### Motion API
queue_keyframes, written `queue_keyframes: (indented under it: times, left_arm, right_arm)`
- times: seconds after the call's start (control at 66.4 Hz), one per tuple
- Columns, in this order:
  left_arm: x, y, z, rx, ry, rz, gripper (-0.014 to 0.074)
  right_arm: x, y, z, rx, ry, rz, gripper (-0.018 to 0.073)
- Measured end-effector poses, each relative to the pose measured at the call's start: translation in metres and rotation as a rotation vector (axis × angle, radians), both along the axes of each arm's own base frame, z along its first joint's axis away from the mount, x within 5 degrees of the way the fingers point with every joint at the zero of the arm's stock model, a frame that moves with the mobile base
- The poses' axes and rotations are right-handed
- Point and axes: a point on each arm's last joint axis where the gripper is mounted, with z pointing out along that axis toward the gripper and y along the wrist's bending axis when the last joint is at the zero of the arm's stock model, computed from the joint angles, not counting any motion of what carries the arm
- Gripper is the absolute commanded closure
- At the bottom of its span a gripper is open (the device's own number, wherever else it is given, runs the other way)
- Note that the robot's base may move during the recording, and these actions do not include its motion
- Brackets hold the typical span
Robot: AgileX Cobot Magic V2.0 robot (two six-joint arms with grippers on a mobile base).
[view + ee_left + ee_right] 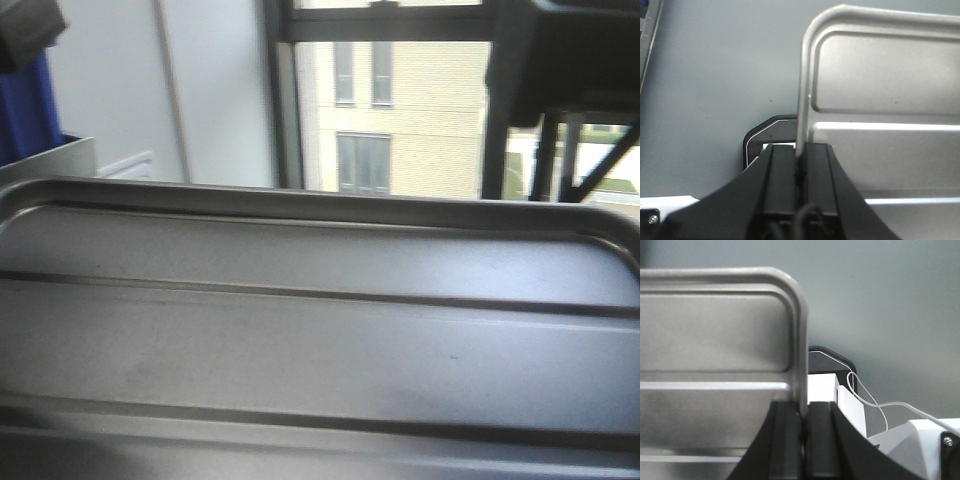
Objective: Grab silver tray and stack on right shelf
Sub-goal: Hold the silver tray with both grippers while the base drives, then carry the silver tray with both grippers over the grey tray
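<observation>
- Already the grab looks done on the left side: in the left wrist view the left gripper (800, 165) is at the bottom centre, its two black pads pressed together on the raised rim of the silver tray (880, 100), which runs up and to the right from there.
- In the front view the silver tray (320, 330) fills the whole lower half of the frame. It is held broadside and near level, and its two long ridges run from the left edge to the right.
- On the right side it is the same: the right gripper (804, 425), bottom centre of the right wrist view, is clamped on the opposite rim. A white cable (865, 395) loops just to its right.
- So I judge the tray is held by both arms and lifted. What is left is the carry and the stacking, since the right shelf is not clearly in view and the tray touches no rack.
- Behind the tray, both wrist views show a plain grey surface (715, 75), with some black and white parts.
- The room, from left to right in the front view:
  - a blue bin (25, 110) at the upper left
  - a pale wall (110, 80)
  - a window (390, 90) with a cream building outside
  - a dark frame (560, 60) at the upper right, which I cannot tell to be the shelf
</observation>
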Motion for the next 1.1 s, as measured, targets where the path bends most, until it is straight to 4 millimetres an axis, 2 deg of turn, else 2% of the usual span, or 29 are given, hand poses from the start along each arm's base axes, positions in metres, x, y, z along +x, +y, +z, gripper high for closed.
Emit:
queue_keyframes:
  times: [1.1]
  left_arm:
    - [0.0001,0.0002,0.0000,0.002,-0.001,0.000,0.0682]
  right_arm:
    - [0.0001,0.0000,0.0000,-0.001,-0.002,0.000,0.0501]
